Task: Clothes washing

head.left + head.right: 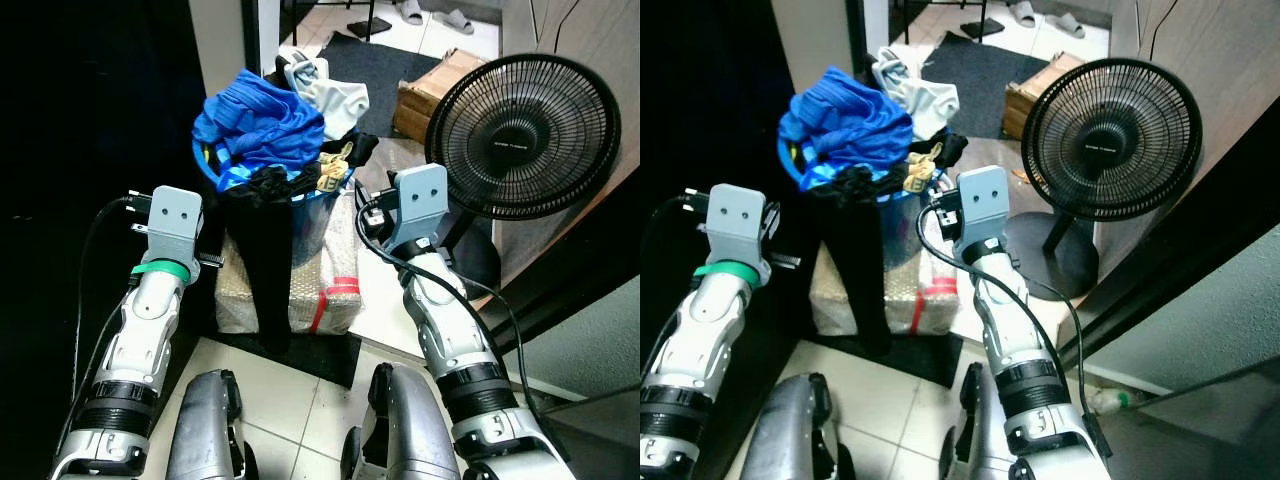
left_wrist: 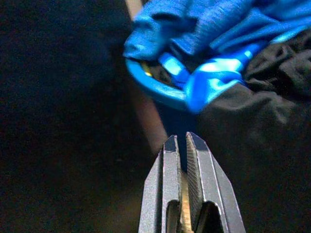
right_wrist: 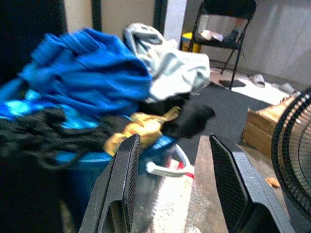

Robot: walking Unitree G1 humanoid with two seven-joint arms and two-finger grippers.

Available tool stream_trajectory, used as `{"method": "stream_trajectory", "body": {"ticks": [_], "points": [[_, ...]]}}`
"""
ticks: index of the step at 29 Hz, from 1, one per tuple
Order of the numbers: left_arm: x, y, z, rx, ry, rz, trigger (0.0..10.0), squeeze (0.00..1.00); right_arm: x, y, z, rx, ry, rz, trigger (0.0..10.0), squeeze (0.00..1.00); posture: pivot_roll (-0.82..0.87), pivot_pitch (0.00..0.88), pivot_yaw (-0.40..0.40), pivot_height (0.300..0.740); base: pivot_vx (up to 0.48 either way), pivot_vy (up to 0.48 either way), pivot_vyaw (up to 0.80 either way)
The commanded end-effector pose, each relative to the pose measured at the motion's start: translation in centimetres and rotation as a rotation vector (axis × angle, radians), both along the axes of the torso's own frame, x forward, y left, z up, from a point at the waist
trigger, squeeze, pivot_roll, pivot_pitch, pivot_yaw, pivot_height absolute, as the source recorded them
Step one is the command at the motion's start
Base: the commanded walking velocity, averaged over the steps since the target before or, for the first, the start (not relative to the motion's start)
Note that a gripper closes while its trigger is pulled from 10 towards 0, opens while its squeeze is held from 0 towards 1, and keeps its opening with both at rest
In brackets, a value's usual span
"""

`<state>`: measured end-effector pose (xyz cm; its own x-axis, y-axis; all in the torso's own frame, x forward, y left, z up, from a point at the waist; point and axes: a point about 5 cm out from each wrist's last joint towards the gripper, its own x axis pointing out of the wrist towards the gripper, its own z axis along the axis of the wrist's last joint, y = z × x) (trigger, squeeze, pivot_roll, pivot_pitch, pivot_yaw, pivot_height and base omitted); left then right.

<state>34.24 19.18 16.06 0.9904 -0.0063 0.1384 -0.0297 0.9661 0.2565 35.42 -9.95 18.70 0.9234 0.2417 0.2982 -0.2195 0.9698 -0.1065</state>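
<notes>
Left gripper (image 2: pixel 181 141): fingers pressed together, empty, beside the basket.
Right gripper (image 3: pixel 170 145): fingers spread, empty, facing the clothes.
Laundry basket (image 1: pixel 300 215): blue, overfilled, standing on a wrapped box (image 1: pixel 325 290).
Fan (image 1: pixel 522 135): right, farther back.

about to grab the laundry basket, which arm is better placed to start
Probably the right. The right gripper is open, its fingers facing the blue basket rim under the heaped clothes. The left gripper is shut beside the basket's left side.

Glossy blue plastic basket (image 2: pixel 160 90), soft matt cloth clothes (image 1: pixel 262 118), black plastic fan (image 1: pixel 522 135), brown cardboard box (image 1: pixel 425 92).
</notes>
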Motion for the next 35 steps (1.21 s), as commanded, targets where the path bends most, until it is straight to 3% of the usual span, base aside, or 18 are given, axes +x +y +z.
{"method": "stream_trajectory", "body": {"ticks": [1,8,14,17,20,25,31,35], "points": [[-0.2,0.0,-0.8,0.000,0.028,0.004,10.0,0.00,-0.1,-0.1,-0.2,0.005,0.007,-0.002,10.0,0.00,0.04,0.128,-0.032,0.530,0.000,0.000,0.00],[-0.2,0.1,-0.8,-0.009,0.028,0.011,10.0,0.00,-0.1,-0.1,-0.2,0.006,0.005,-0.001,10.0,0.00,0.04,0.133,-0.034,0.515,0.000,0.000,0.00],[-0.1,0.6,-0.5,-0.071,0.034,0.051,10.0,0.00,0.0,-0.3,0.2,0.003,-0.004,0.005,10.0,0.00,0.04,0.153,-0.043,0.500,0.000,0.000,0.00],[0.5,0.9,0.0,-0.123,0.039,0.082,10.0,0.00,0.8,-0.2,0.9,-0.010,-0.008,0.018,10.0,0.00,0.05,0.176,-0.054,0.500,0.000,0.000,0.00],[0.5,0.9,0.0,-0.123,0.039,0.082,10.0,0.00,0.8,-0.2,0.9,-0.010,-0.008,0.018,10.0,0.00,0.05,0.176,-0.054,0.500,0.000,0.000,0.00],[2.2,0.6,1.9,-0.126,0.025,0.087,10.0,0.00,3.0,0.4,1.9,-0.036,0.029,0.024,10.0,0.00,0.08,0.217,-0.070,0.500,0.000,0.000,0.00],[2.4,0.6,2.8,-0.128,0.003,0.086,10.0,0.00,3.4,0.6,1.6,-0.062,0.055,0.033,10.0,0.00,0.08,0.234,-0.063,0.500,0.000,0.000,0.00],[2.4,0.5,3.0,-0.136,0.001,0.065,10.0,0.00,4.1,-0.9,0.5,-0.083,0.129,-0.041,10.0,0.00,0.08,0.228,-0.050,0.500,0.000,0.000,0.00]]}}
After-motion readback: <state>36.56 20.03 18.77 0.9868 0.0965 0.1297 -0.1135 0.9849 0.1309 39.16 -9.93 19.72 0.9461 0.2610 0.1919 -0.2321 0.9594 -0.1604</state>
